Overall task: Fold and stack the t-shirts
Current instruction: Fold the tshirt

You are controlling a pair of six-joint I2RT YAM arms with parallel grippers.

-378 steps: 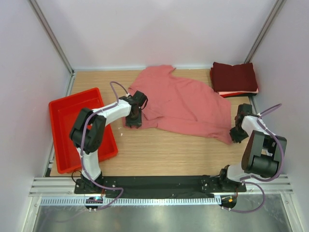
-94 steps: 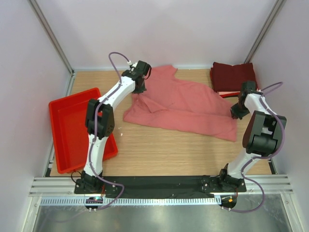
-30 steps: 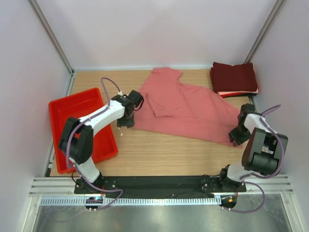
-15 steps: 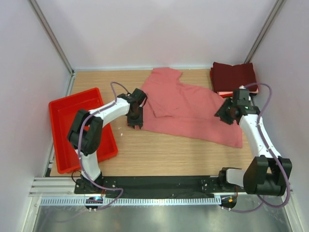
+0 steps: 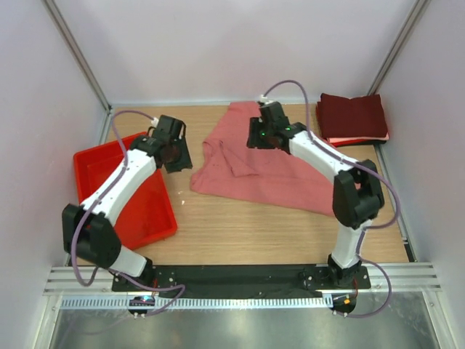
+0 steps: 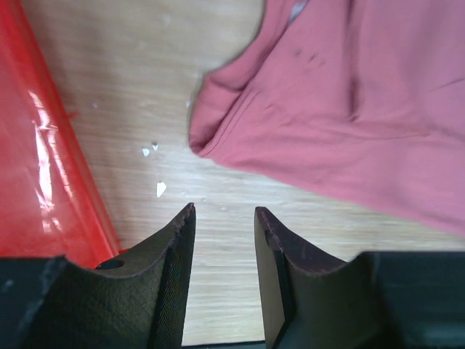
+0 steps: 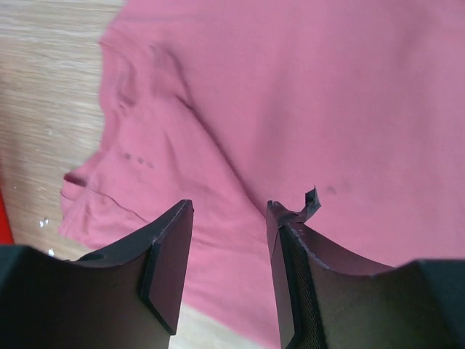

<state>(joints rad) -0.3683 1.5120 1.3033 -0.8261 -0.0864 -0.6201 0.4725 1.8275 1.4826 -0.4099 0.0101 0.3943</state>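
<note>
Salmon-pink t-shirt (image 5: 276,171) is lying rumpled at the middle of the bench (image 5: 247,225). Left gripper (image 6: 224,211) is hovering over bare wood between red tray (image 5: 94,174) and the shirt's edge, jaws spread, empty. Right gripper (image 7: 229,207) is hanging above the shirt, jaws spread, empty. Folded maroon t-shirts (image 5: 352,115) are sitting stacked in the far right corner.

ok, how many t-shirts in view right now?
2 distinct: a salmon-pink t-shirt spread out in the middle, and a dark maroon folded t-shirt at the far right corner. Thin layers under the maroon one may be more.

Bare tabletop (image 5: 218,225) between tray (image 5: 94,174) and shirt (image 5: 251,167)
</note>
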